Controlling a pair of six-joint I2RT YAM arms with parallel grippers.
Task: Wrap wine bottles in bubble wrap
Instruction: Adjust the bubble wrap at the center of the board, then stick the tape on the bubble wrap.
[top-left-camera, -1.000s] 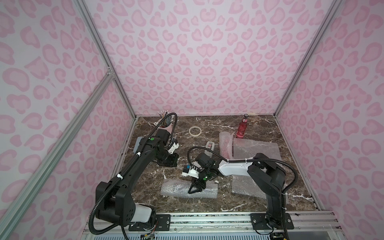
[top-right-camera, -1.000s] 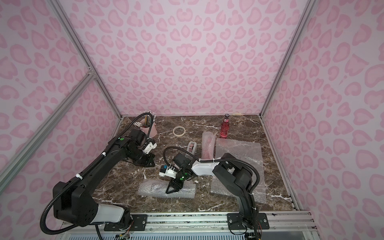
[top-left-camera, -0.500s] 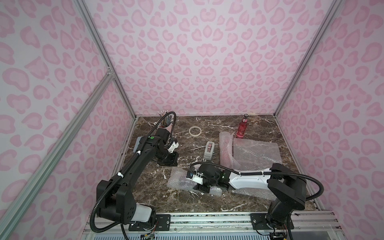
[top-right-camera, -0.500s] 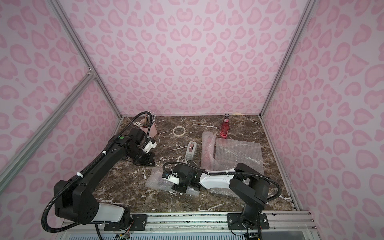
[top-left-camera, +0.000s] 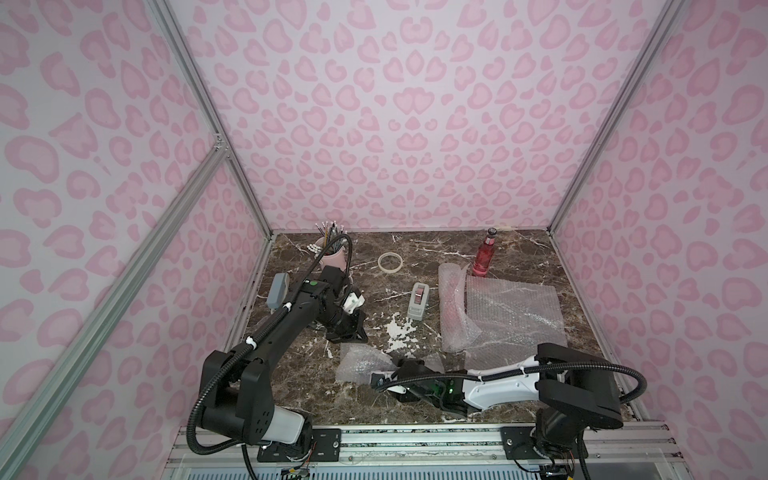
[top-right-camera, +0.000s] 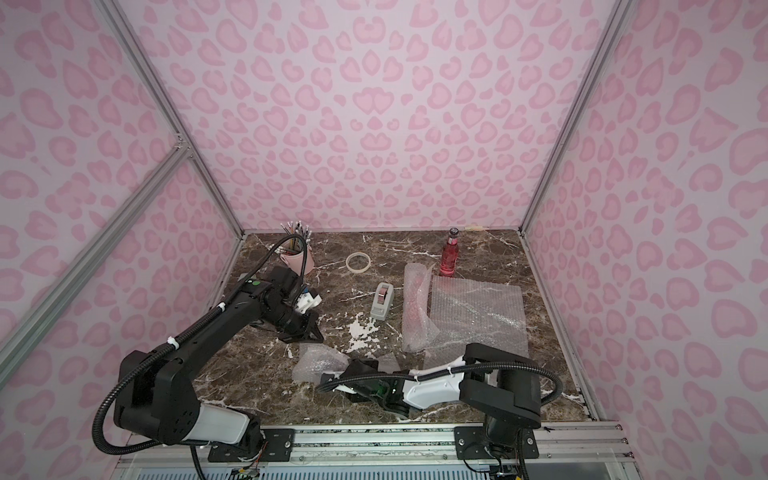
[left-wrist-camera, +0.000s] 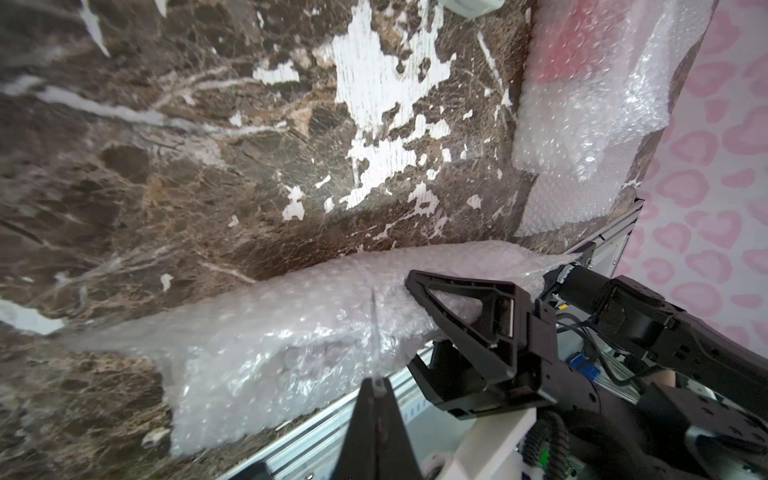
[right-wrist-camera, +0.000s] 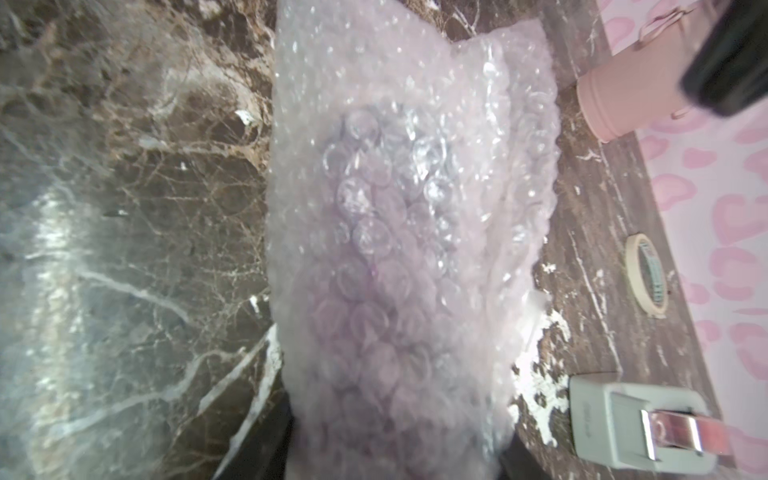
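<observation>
Evidently the bubble-wrap bundle (top-left-camera: 363, 363) lies on its side at the near middle of the bench (top-left-camera: 299, 386). A purplish tint seen through it in the right wrist view suggests that a dark bottle is enclosed. It is judged soft and springy outside, hard and breakable within, light, and slippery enough for the loose wrap to unroll. It is best taken across its middle, where glass backs the plastic, not by the limp ends.

The right claw (top-left-camera: 392, 369) is closed around that bundle, which runs between its jaws. The left claw (left-wrist-camera: 375, 388) is shut just beyond the bundle's far side. A thin clear strip appears at its tip, but what it is cannot be told.

Farther right, a rolled tube (top-left-camera: 453, 307) with a pinkish shape inside rests along the left edge of a flat sheet (top-left-camera: 515, 320). A pink-red bottle (top-left-camera: 483, 255) stands upright, unwrapped, at the far right. A tape dispenser (top-left-camera: 419, 300) and a ring of tape (top-left-camera: 390, 262) lie mid-bench. The pink cup (top-left-camera: 334, 259) at the far left is filled with pencils.
</observation>
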